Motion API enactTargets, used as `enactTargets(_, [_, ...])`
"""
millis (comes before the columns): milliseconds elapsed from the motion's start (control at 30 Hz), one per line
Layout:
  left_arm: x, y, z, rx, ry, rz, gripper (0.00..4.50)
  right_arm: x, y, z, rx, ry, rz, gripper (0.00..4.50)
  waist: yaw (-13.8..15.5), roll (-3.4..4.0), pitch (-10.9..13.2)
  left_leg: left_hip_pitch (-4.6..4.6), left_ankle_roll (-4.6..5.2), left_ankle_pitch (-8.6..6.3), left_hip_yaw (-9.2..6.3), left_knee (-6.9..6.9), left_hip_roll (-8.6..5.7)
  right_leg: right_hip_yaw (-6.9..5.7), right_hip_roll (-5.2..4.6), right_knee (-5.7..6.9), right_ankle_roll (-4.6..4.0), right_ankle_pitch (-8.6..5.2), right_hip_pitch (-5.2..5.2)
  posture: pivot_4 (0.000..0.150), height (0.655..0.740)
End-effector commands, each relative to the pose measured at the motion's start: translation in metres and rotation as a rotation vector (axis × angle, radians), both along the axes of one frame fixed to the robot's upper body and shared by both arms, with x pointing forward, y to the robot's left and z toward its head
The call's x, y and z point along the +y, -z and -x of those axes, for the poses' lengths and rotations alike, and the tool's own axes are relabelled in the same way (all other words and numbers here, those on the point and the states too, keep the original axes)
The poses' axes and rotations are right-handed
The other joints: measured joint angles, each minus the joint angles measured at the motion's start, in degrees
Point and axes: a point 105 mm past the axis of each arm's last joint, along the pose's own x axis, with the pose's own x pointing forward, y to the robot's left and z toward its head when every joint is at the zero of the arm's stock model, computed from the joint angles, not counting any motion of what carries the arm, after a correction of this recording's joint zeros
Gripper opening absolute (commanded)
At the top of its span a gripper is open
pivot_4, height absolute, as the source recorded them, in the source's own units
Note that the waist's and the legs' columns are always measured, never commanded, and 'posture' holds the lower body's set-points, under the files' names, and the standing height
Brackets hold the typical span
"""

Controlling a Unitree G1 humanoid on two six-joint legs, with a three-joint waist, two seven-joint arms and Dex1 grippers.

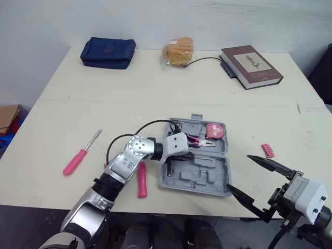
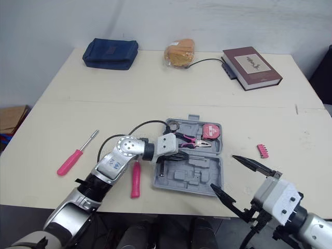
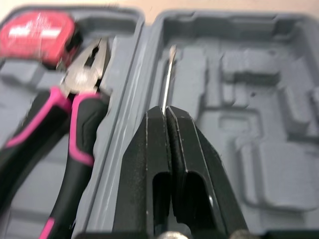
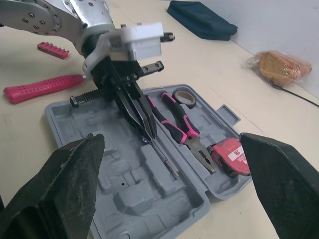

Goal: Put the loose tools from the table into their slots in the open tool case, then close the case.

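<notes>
left gripper (image 3: 166, 113) pinched tight on a thin metal shaft (image 3: 168, 74) | shaft angled down into the open tool case (image 1: 207, 179), beside the pliers (image 3: 75, 99) | right gripper (image 1: 238, 171) spread wide, empty, right of case | pink screwdriver (image 1: 78, 158) loose on table (image 1: 155, 88), well left

The grey plastic tool case (image 1: 207, 181) lies open and flat on the worktop (image 1: 155, 88). Its far half holds pink-and-black pliers (image 1: 199, 143) and a red tape measure (image 1: 213, 130). A thin metal shaft (image 3: 168, 74), pinched in the left gripper (image 3: 165, 112), points over the near half's moulded slots. A pink-handled screwdriver (image 1: 80, 154) lies well left, a pink handle (image 1: 141, 181) just beside the case's left edge, and a small pink bit strip (image 1: 267, 150) to its right
</notes>
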Motion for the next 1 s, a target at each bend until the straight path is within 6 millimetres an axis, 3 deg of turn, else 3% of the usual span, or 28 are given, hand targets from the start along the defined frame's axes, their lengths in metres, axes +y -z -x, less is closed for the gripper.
enactTargets(33, [0.015, 0.020, -0.005, -0.026, -0.026, -0.131, 0.04, 0.008, -0.009, 0.003, -0.038, -0.022, 0.007, 4.50, 0.0, -0.01, 0.0, 0.01, 0.00, 0.00, 0.00, 0.00, 0.00, 0.00, 0.00, 0.00, 0.00, 0.00, 0.00, 0.150, 0.7400])
enactTargets(400, [0.027, 0.066, -0.002, 0.187, -0.170, -0.281, 0.04, 0.006, -0.012, 0.001, -0.048, -0.003, 0.013, 4.50, 0.0, -0.13, -0.8, 0.23, 0.07, -0.18, -0.02, 0.00, 0.08, -0.02, 0.00, -0.04, -0.02, -0.01, 0.22, 0.150, 0.7400])
enactTargets(500, [0.030, 0.069, -0.001, 0.218, -0.179, -0.303, 0.04, 0.006, -0.012, 0.000, -0.052, 0.001, 0.012, 4.50, 0.0, -0.32, -1.5, 0.26, 0.05, -0.25, -0.07, 0.00, 0.12, -0.05, 0.01, -0.10, -0.05, -0.03, 0.29, 0.150, 0.7400])
enactTargets(667, [0.000, 0.011, 0.013, 0.160, 0.035, 0.036, 0.04, 0.002, -0.013, 0.000, -0.057, 0.014, 0.018, 4.50, -0.1, -0.02, -1.7, 0.23, 0.01, -0.32, -0.08, -0.01, 0.24, 0.09, -0.04, -0.17, -0.15, -0.08, 0.26, 0.150, 0.7400])
enactTargets(767, [0.013, -0.045, 0.026, 0.098, 0.186, 0.256, 0.04, -0.007, -0.014, 0.002, -0.056, 0.029, 0.039, 4.50, -0.1, 0.11, -1.2, 0.05, -0.10, -0.36, -0.12, -0.01, 0.37, 0.09, 0.04, -0.14, -0.29, -0.15, 0.10, 0.150, 0.7400])
enactTargets(800, [0.018, -0.055, 0.027, 0.088, 0.195, 0.288, 0.04, -0.009, -0.015, 0.003, -0.055, 0.033, 0.043, 4.50, -0.1, 0.09, -1.1, 0.00, -0.14, -0.34, -0.11, 0.00, 0.39, 0.08, 0.07, -0.08, -0.32, -0.17, 0.04, 0.150, 0.7400])
enactTargets(867, [0.032, -0.066, 0.024, 0.058, 0.173, 0.339, 0.64, -0.013, -0.014, 0.005, -0.050, 0.044, 0.049, 4.50, -0.1, 0.11, -0.9, -0.03, -0.23, -0.29, -0.12, 0.00, 0.45, 0.05, 0.15, -0.03, -0.34, -0.18, 0.00, 0.150, 0.7400])
enactTargets(900, [0.048, -0.068, 0.019, 0.045, 0.125, 0.352, 0.85, -0.019, -0.014, 0.007, -0.043, 0.053, 0.063, 4.50, -0.1, 0.14, -0.9, 0.00, -0.24, -0.28, -0.12, 0.00, 0.45, 0.05, 0.16, -0.02, -0.35, -0.19, 0.02, 0.150, 0.7400])
enactTargets(1000, [0.094, -0.069, 0.008, 0.017, -0.016, 0.349, 2.18, -0.034, -0.012, 0.013, -0.025, 0.069, 0.101, 4.50, -0.4, 0.29, -0.8, 0.17, -0.20, -0.31, 0.03, -0.02, 0.44, -0.06, 0.21, 0.00, -0.32, -0.18, 0.08, 0.150, 0.7400])
